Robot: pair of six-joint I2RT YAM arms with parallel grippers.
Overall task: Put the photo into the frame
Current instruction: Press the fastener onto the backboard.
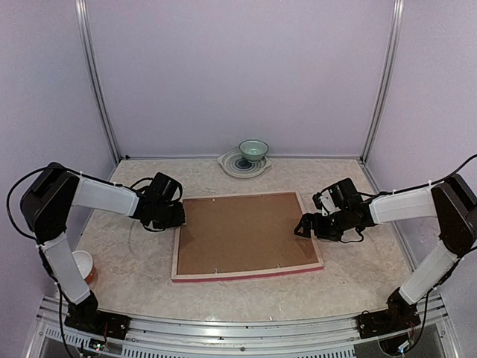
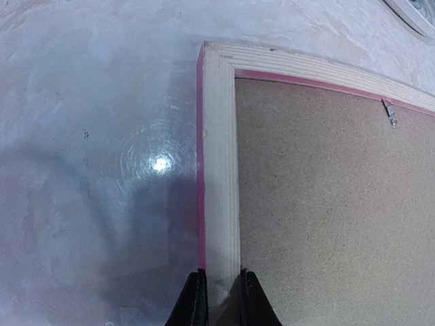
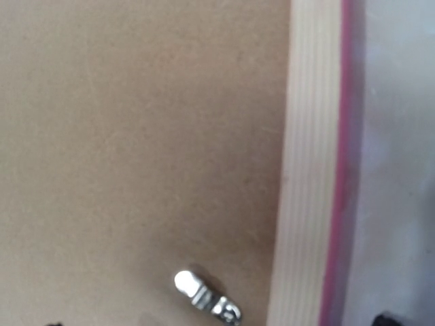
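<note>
The frame lies face down at the table's middle, pale wood back up, pink edge showing. The brown hardboard backing fills it. The photo is out of view. My left gripper is at the frame's left rail; in the left wrist view its fingers are shut on the pale rail, one on each side. My right gripper is over the frame's right side. In the right wrist view it is open, its tips barely showing, spread across a metal clip and the right rail.
A green bowl stands on a patterned plate at the back of the table. A white and orange bowl sits at the near left by the left arm. Another metal clip holds the backing at the far rail.
</note>
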